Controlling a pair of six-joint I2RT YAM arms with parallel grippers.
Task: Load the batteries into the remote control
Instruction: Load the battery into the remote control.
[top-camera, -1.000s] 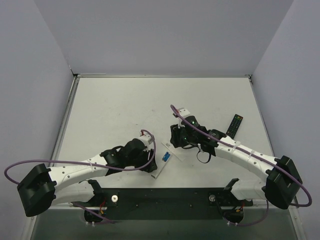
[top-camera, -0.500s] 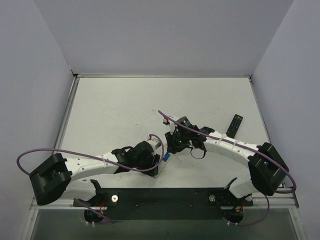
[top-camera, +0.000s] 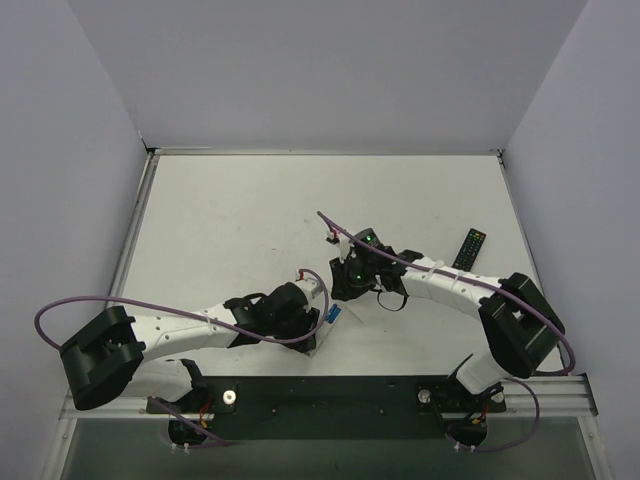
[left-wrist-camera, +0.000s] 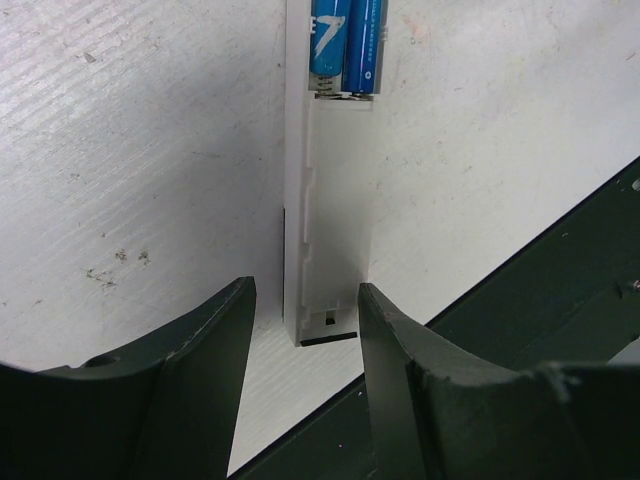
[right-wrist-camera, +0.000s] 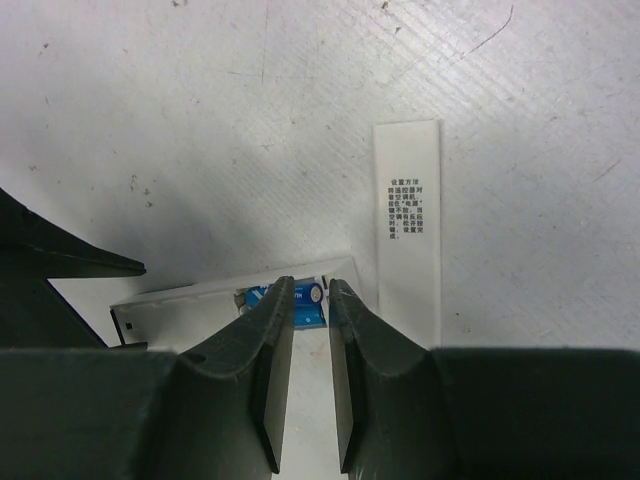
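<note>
While batteries (left-wrist-camera: 347, 45) sit in remote (left-wrist-camera: 335, 220), near edge —
Left gripper (left-wrist-camera: 305, 290): open, straddling remote.
Right gripper (right-wrist-camera: 311, 284): narrow gap over batteries; grip unclear.

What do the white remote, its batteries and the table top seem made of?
The remote control: matte white plastic, judging by moulded ribs and slots. The batteries: glossy blue printed wrap, likely over metal. The table: white, scuffed, streaky coating; base unclear.

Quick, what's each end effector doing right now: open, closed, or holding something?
Left end effector: open, straddling the white remote control's end.
Right end effector: fingers nearly closed above the blue batteries; grip cannot be told.
</note>
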